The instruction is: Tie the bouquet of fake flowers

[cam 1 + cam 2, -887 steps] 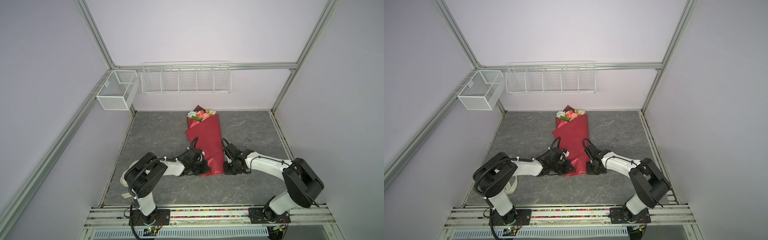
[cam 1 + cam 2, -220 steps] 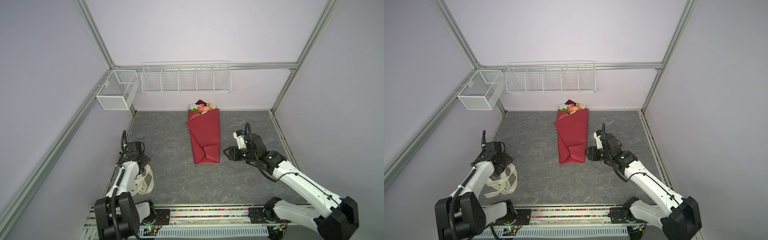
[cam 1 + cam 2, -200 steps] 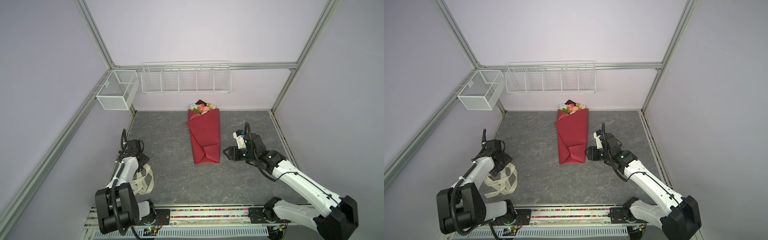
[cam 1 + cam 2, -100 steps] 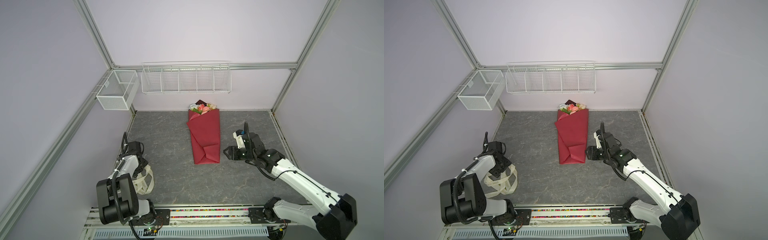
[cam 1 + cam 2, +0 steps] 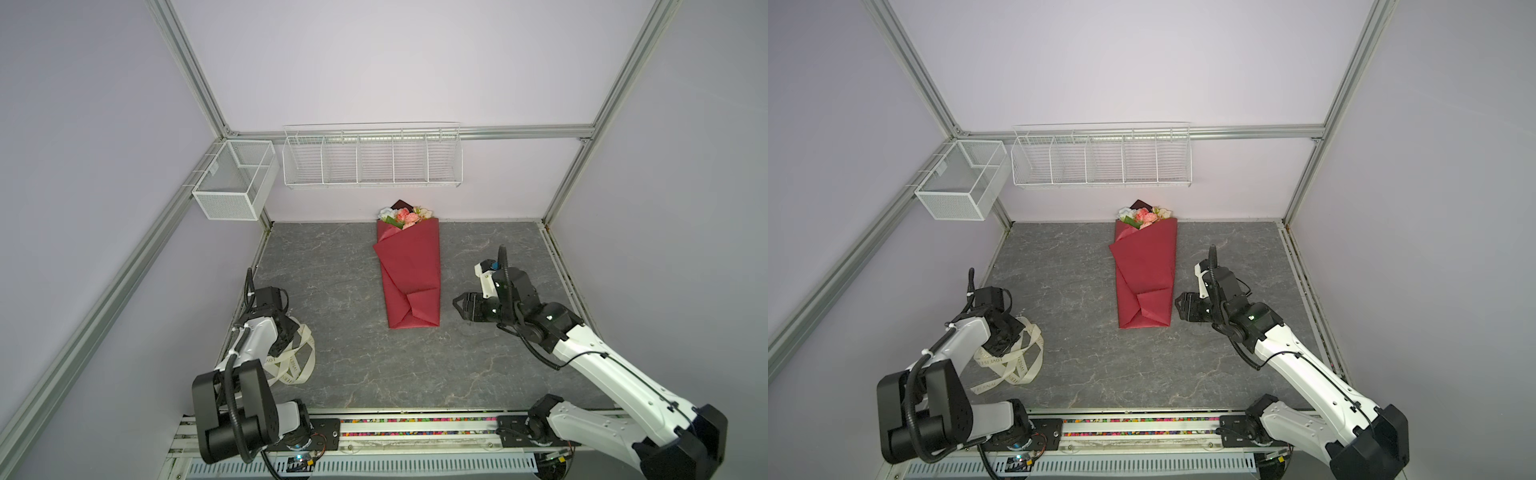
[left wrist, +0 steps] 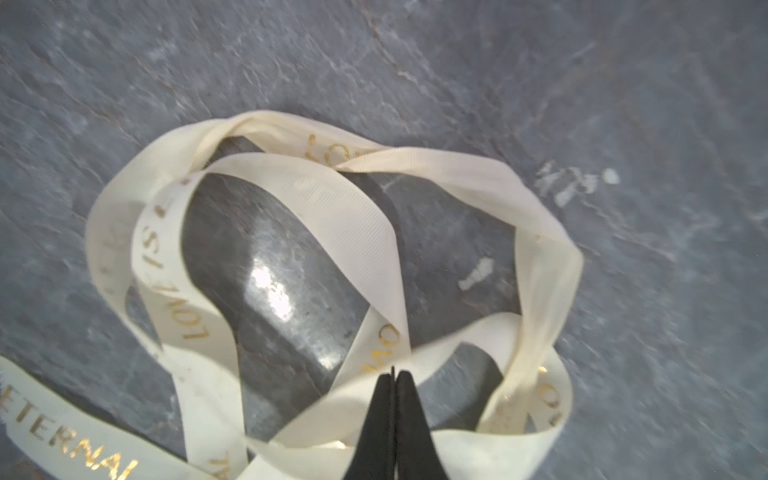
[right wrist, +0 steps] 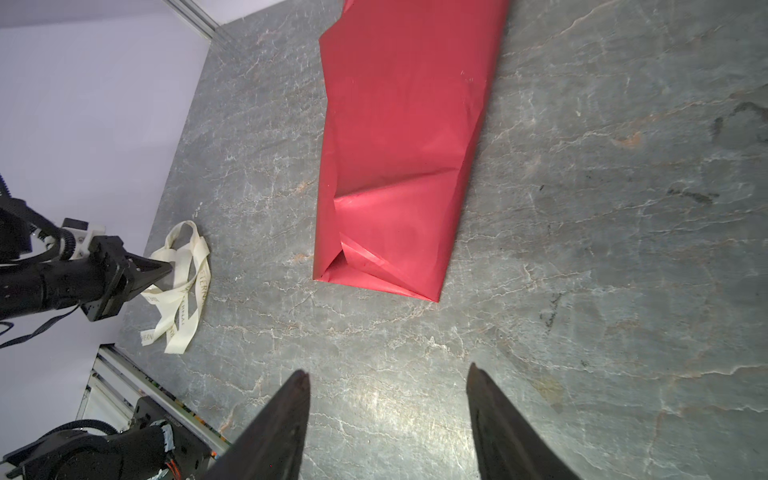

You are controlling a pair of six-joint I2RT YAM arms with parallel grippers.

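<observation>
The bouquet of fake flowers (image 5: 409, 282), pink, peach and cream blooms in a long dark-red paper wrap, lies along the middle of the grey stone-patterned worktop (image 5: 332, 266), with the blooms at the far edge and the folded end toward the near edge. The right gripper (image 7: 388, 374) hangs just beside that folded end, apart from it, fingers spread. By the left edge the left gripper (image 6: 392, 376) is clenched tight, its tips on a loop of the tangled cream ribbon with gold lettering (image 6: 345, 208); whether a strand is pinched cannot be told
</observation>
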